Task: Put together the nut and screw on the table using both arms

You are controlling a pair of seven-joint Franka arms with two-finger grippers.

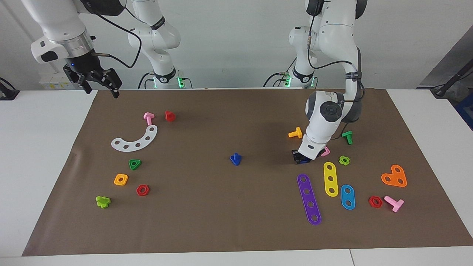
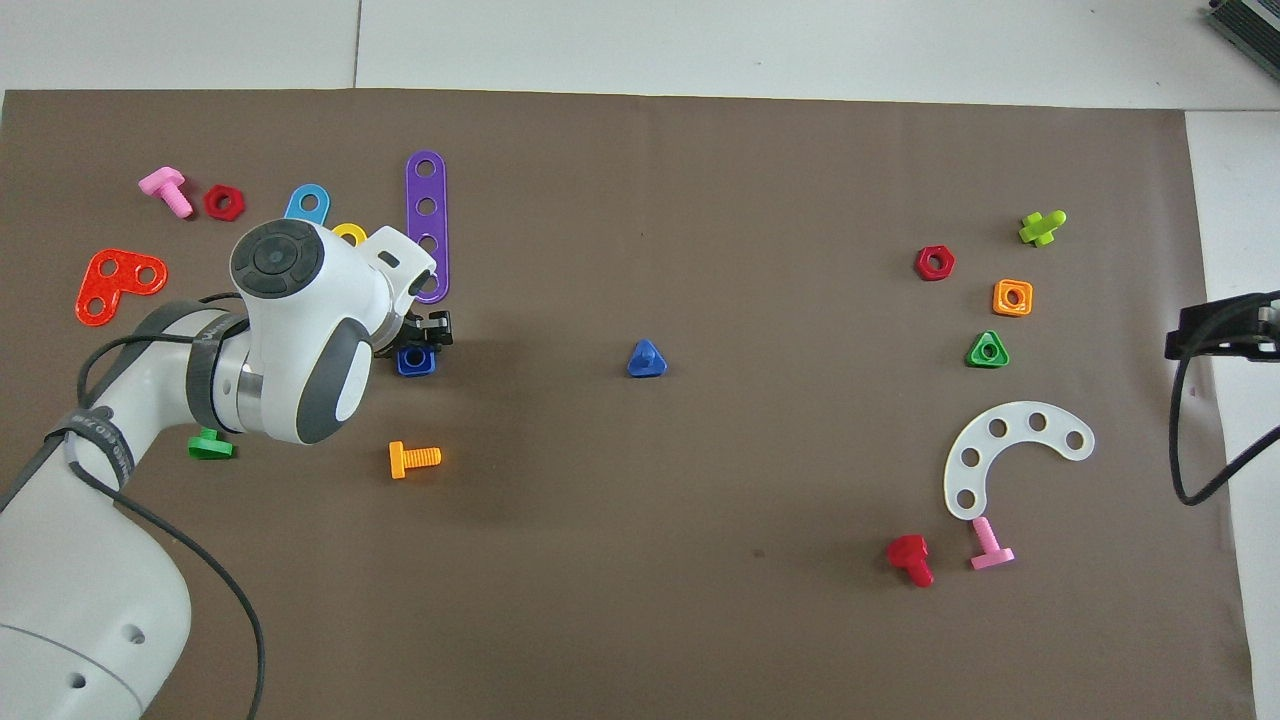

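The dark blue square nut [image 1: 303, 160] [image 2: 416, 361] lies on the brown mat [image 1: 236, 225] toward the left arm's end of the table. My left gripper [image 1: 300, 156] [image 2: 418, 342] is down at the mat, right at the nut and partly covering it. The dark blue screw [image 1: 235, 159] [image 2: 646, 359] stands alone on its triangular head in the middle of the mat. My right gripper [image 1: 102, 88] [image 2: 1215, 330] is open and empty, raised over the mat's edge at the right arm's end, where that arm waits.
A pink nut [image 1: 326, 151], an orange screw [image 1: 295, 133], a green screw [image 1: 347, 137], and purple [image 1: 309, 199] and yellow [image 1: 330, 178] strips crowd the left gripper. A white curved strip [image 1: 135, 139], a green triangular nut [image 1: 134, 164] and an orange square nut [image 1: 121, 179] lie toward the right arm's end.
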